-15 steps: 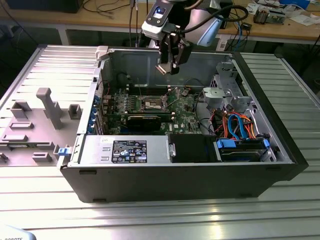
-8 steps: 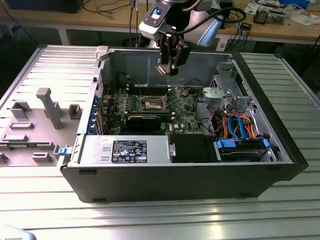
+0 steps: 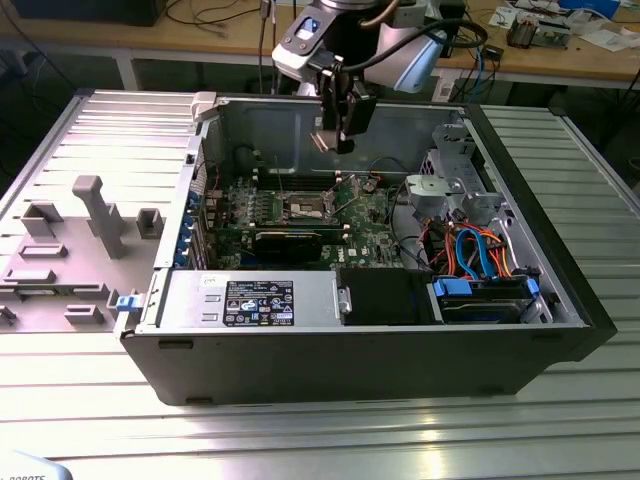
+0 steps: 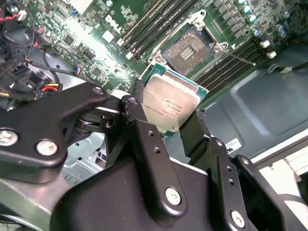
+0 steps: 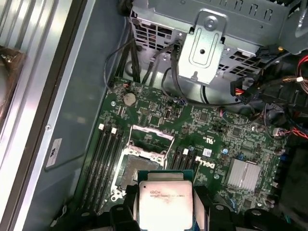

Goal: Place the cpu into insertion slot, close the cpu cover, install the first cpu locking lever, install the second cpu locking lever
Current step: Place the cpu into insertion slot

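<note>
The gripper [image 4: 168, 109] was clenched on the chip [image 4: 172, 98]. Its two black fingers [image 4: 144, 130] pinched opposite edges of the small square plate and held it in the air above the open computer case [image 3: 350, 360], not yet in the socket. The chip's top was smooth brushed metal, silvery with a warm tint and rimmed by a thin green edge — a slick thing to hold by its sides.

Beyond it lay the socket [image 4: 190, 48], a square well with a dark, finely grained bed of contacts inside a bright metal rim. The cover [image 5: 153, 131], a thin silvery frame, stood raised at one edge of the socket.

In the second wrist view the chip looked turned and tipped relative to the socket. If lowered askew, I judge it could ride on the rim or press the fine contacts and bend them — and a light pinch might let it slide. The raised cover could also snag a finger.

Around these lay the green board [image 5: 211, 130] and long black memory slots [image 5: 103, 159], then the ribbed metal table [image 3: 300, 440].
</note>
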